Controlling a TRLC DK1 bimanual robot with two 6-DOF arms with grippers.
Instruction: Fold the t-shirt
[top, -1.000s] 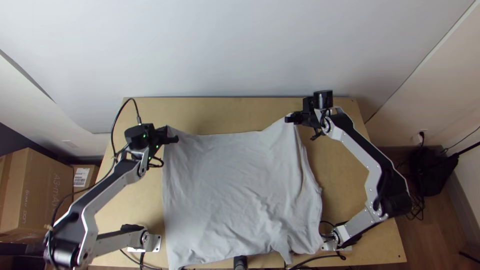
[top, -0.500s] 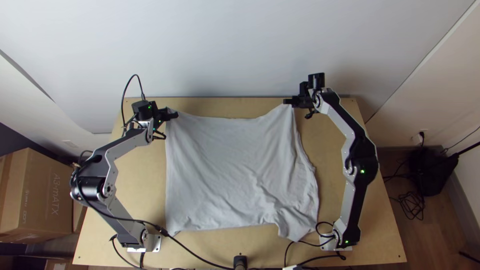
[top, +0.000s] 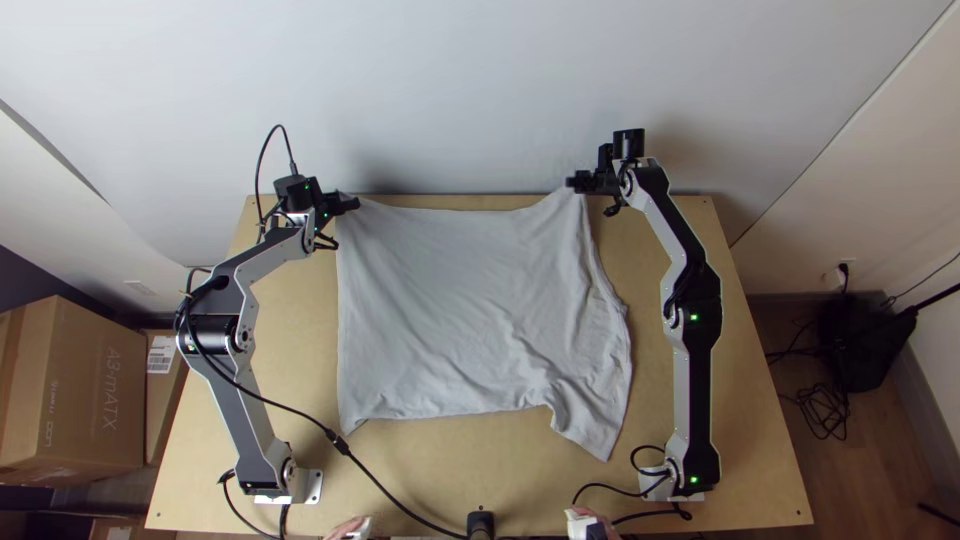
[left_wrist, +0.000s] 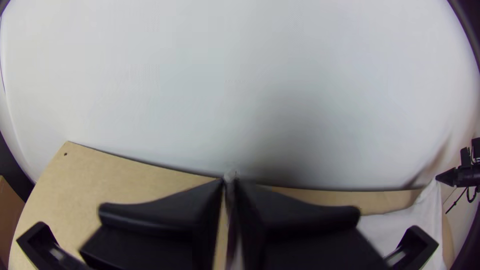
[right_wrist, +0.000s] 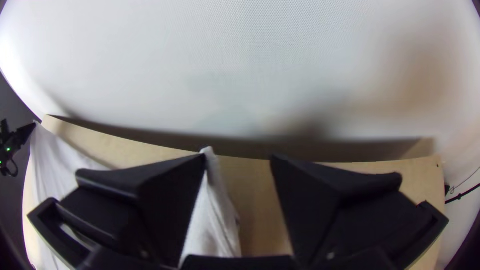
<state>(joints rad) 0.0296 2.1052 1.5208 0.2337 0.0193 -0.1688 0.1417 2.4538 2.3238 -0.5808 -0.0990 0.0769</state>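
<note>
I have the light grey t-shirt (top: 470, 310) between my two arms, on the wooden bench (top: 735, 480). It is spread wide, with soft wrinkles, more of them in its near right part, where a flap of cloth points to the near edge of the bench. My left gripper (top: 350, 203) is at the far left corner of the shirt, and in the left wrist view the jaws of this left gripper (left_wrist: 229, 181) are almost together, with a thin bit of cloth pinched between them. My right gripper (top: 573, 183) is at the far right corner. In the right wrist view, the jaws of this right gripper (right_wrist: 238, 156) stand apart, and the pointed corner of cloth is at the tip of one finger, with a gap to the other. Between these two corners, the far edge of the shirt curves towards the near side. A white wall (top: 470, 90) stands behind the bench.
</note>
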